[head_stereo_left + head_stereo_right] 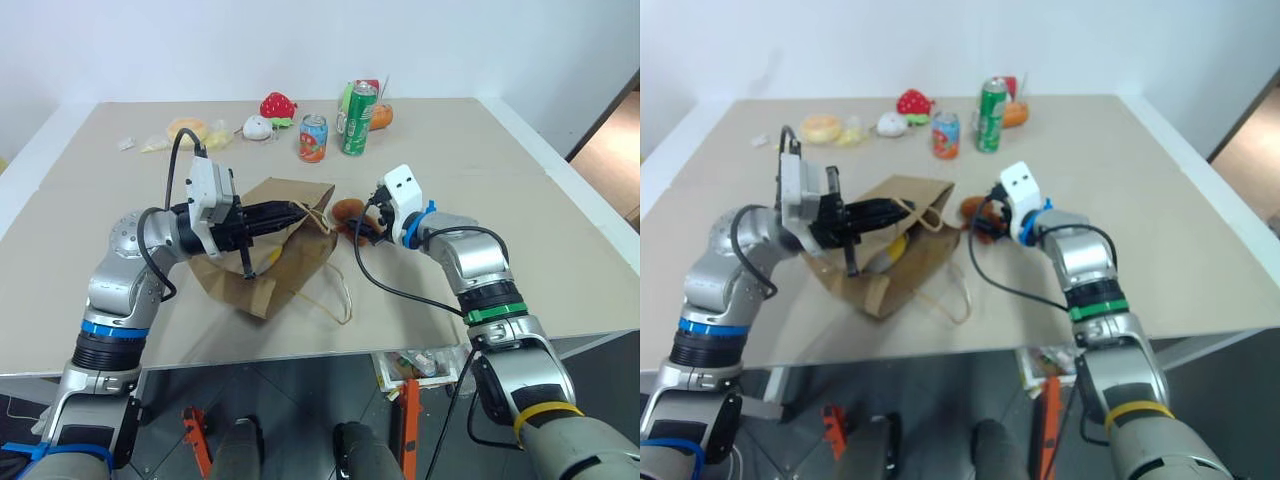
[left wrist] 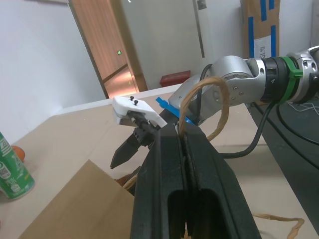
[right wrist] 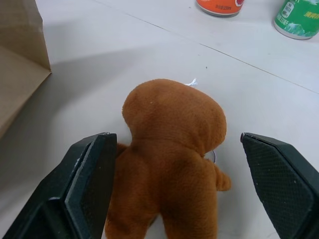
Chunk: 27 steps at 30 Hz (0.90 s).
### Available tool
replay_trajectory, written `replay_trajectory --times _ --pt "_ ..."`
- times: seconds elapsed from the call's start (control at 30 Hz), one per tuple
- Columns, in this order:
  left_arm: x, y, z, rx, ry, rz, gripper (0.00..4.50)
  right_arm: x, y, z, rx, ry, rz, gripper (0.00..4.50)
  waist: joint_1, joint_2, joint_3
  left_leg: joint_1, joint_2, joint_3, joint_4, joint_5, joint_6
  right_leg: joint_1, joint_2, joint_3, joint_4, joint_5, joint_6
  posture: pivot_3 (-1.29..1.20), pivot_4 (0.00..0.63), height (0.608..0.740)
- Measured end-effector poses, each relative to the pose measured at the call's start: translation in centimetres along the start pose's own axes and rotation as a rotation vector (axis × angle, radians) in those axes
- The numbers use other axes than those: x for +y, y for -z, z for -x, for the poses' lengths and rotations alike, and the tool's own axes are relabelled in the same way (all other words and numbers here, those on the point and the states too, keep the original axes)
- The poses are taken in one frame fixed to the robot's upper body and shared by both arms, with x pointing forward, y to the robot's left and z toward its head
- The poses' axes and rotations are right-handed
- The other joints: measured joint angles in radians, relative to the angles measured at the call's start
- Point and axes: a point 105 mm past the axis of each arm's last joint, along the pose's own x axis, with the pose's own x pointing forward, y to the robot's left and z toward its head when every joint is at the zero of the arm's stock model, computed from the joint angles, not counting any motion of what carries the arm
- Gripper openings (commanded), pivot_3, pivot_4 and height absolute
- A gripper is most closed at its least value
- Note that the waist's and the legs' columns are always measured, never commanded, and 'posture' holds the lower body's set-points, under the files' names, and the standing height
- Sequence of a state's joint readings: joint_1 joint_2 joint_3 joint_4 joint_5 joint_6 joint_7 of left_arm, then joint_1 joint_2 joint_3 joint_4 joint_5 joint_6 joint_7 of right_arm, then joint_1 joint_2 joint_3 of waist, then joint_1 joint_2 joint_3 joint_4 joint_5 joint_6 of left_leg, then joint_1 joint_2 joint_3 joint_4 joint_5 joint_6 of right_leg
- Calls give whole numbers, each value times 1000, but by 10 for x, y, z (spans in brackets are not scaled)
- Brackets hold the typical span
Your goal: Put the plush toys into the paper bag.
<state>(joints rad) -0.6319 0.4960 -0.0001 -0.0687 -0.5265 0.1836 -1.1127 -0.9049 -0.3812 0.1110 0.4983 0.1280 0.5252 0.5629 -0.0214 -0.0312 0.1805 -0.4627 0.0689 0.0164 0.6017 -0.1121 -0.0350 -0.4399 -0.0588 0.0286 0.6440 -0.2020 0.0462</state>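
Note:
The brown paper bag [image 1: 268,272] lies on the table with its mouth raised toward the right. My left gripper [image 1: 300,212] is shut on one twisted cord handle [image 2: 204,94] and holds the mouth up. Something white and yellow [image 1: 887,257], probably the egg-shaped plush toy, shows inside the bag's mouth. The orange-brown plush toy [image 3: 172,117] lies on the table just right of the bag. My right gripper [image 1: 358,226] is open, with one finger on each side of this toy and not closed on it.
At the back of the table stand an orange can [image 1: 313,138] and a green can [image 1: 358,118], with a red strawberry plush [image 1: 278,104], a small white round plush [image 1: 258,127] and a doughnut-like toy [image 1: 186,128]. The bag's other handle [image 1: 338,292] lies loose toward the front edge.

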Motion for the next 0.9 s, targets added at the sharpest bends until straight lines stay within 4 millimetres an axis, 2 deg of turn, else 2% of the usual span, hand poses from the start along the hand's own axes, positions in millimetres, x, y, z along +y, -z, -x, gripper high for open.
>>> replay_trajectory --times 0.1,0.13,0.17,0.2,0.23,0.27,0.4,0.43,0.6,0.7,0.8,0.83,0.9 --pt "-1 -2 -1 1 -1 -5 0 1 6 -3 20 2 -4 4306 -2 0 0 1 0 0 0 0 0 0 0 0 0 0 0 0 150 740" --pt "-1 -3 -1 2 -3 -5 0 2 8 -5 25 0 -7 3775 -2 0 0 1 0 0 0 0 0 0 1 0 1 0 0 0 150 740" --pt "-1 -2 -1 3 -3 -4 0 4 8 -6 27 -3 -5 3549 -2 0 0 1 0 0 0 0 0 0 1 0 1 0 0 0 150 740" --pt "-1 -2 -1 5 -5 -1 0 9 8 -9 30 -13 0 3021 -4 0 0 1 0 0 0 0 0 0 1 0 1 0 0 0 150 740" --pt "-1 -2 -1 5 -5 -1 0 10 8 -9 30 -16 0 2731 -4 0 0 1 0 0 0 0 0 0 1 0 1 0 0 0 150 740" --pt "-1 -2 -1 5 -6 0 0 13 9 -10 30 -21 -2 2192 -4 0 0 1 0 0 0 0 0 0 1 0 1 0 0 0 150 740" --pt "-1 -2 -1 6 -11 1 0 13 9 -10 29 -18 3 374 -4 0 0 1 0 0 0 0 0 0 0 0 1 0 0 0 150 740" --pt "0 -2 -1 6 -13 1 0 13 9 -10 28 -18 5 80 -3 0 0 1 0 0 0 0 0 0 0 0 1 0 0 0 150 740" --pt "0 -2 -1 6 -17 0 0 7 6 -3 -8 6 14 80 -3 0 0 1 0 0 0 0 0 0 0 0 1 0 0 0 150 740" --pt "0 -2 -1 7 -18 3 0 0 -7 11 -85 6 4 80 -1 0 0 0 0 0 0 0 0 0 0 0 1 0 0 0 150 740" --pt "0 -2 -2 9 -17 8 0 -7 -24 37 -164 -29 20 80 1 0 0 0 0 -1 0 0 0 0 0 0 0 0 0 0 150 740" --pt "0 -2 -1 10 -17 7 0 -8 -24 55 -173 -69 59 80 4 0 0 0 0 -1 0 0 0 0 0 0 0 -1 0 0 150 740" --pt "1 -3 -1 12 -19 4 0 -9 -21 71 -158 -100 96 80 3 1 0 0 0 0 0 0 0 0 0 0 0 -1 0 0 150 740"
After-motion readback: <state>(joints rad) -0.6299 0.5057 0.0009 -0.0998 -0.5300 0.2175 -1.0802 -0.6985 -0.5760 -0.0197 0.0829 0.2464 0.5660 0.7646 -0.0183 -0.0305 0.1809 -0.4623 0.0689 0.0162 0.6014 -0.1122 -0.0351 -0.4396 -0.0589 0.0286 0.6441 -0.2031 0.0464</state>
